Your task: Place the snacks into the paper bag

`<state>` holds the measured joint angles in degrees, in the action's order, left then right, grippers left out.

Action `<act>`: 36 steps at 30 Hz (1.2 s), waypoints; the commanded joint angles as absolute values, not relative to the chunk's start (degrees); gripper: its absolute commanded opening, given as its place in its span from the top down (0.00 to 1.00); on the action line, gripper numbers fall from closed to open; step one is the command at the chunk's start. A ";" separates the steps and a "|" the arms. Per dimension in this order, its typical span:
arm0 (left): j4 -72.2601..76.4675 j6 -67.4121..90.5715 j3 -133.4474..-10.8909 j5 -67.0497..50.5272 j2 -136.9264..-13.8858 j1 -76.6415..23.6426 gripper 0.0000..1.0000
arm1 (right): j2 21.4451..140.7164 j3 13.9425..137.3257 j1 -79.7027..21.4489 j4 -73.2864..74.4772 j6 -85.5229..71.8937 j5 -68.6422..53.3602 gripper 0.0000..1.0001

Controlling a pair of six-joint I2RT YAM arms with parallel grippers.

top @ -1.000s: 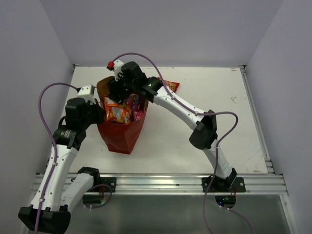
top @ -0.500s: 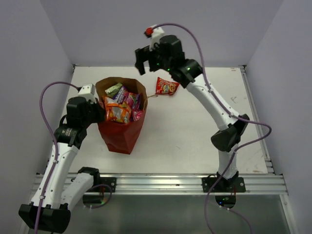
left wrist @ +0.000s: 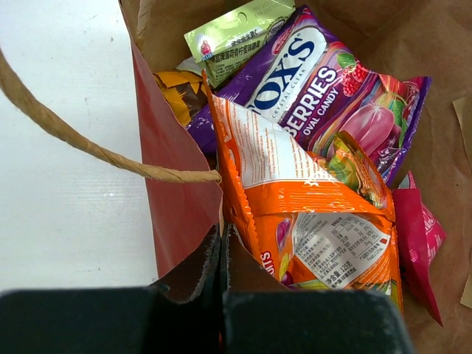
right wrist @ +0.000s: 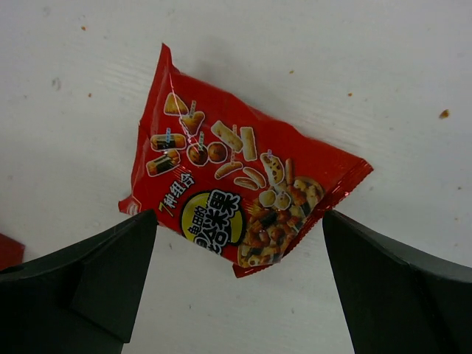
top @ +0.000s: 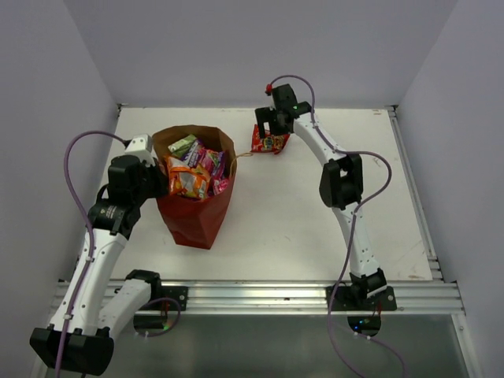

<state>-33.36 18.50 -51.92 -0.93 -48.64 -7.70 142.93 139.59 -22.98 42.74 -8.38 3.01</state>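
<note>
White tabletop (right wrist: pixel 383 59) lies under the wide-open, empty right gripper (right wrist: pixel 237 217), a red packet (right wrist: pixel 236 177) directly beneath it; the left gripper (left wrist: pixel 221 237) clamps the rim of the paper bag (left wrist: pixel 173 206).

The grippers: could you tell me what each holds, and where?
The left gripper pinches the bag by its rim; the right gripper, open over the red packet, holds nothing.

Robot lab cell: flat white tabletop (top: pixel 299 220) walled by plain pale-lilac panels (top: pixel 260 47) at far, left, right edges; slotted aluminium rail (top: pixel 260 297) along near edge (white jointed arms (top: pixel 89 264) bolted there).
</note>
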 commanded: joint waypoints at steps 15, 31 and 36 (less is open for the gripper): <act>-34.37 20.30 -54.49 1.93 -49.75 -8.44 1.00 | 146.51 137.20 -22.76 41.66 -7.91 -0.88 0.45; -33.57 20.39 -53.26 1.14 -48.61 -8.52 1.00 | 139.23 133.33 -22.76 42.10 -5.54 -1.76 1.00; -33.57 20.48 -52.91 1.14 -48.08 -8.44 1.00 | 129.41 138.77 -23.29 43.33 -6.42 -2.46 1.00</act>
<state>-34.94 19.53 -53.01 1.72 -48.97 -7.97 141.14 134.04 -22.87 42.65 -6.83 -1.10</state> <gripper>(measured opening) 0.007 0.015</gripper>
